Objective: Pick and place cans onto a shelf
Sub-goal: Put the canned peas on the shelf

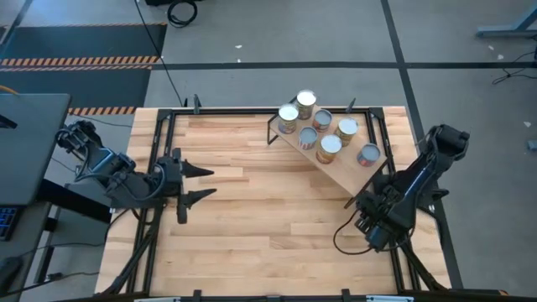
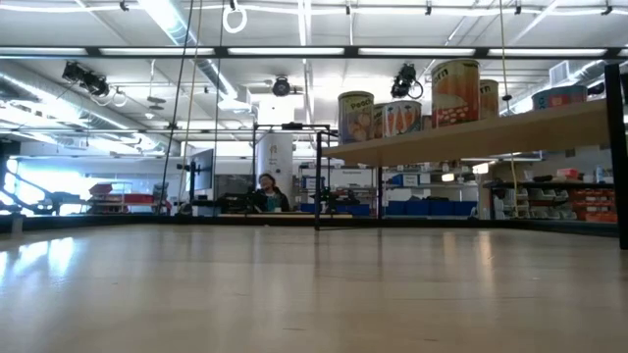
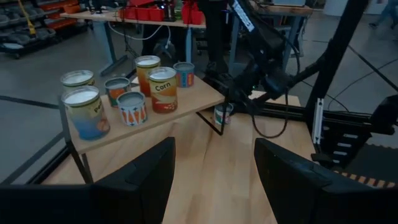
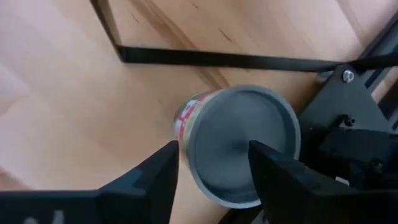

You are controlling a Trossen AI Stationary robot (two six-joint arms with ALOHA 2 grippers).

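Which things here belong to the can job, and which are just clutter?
Job:
shelf
seven cans on it
eighth can on the table, under the open right gripper
left gripper, open, waiting at the table's left

Clutter:
floor cable
red bins
person in the background

We saw a light-wood shelf on a thin black frame, standing on a pale butcher-block tabletop striped with darker planks. The cans on it wore orange and tan labels; one read "Corn" in red-orange, another showed orange carrot shapes on white, and one faded from yellow to blue. Their tops were silver or white. Under the dark right gripper sat a can with a dull grey top and a red-and-white label.
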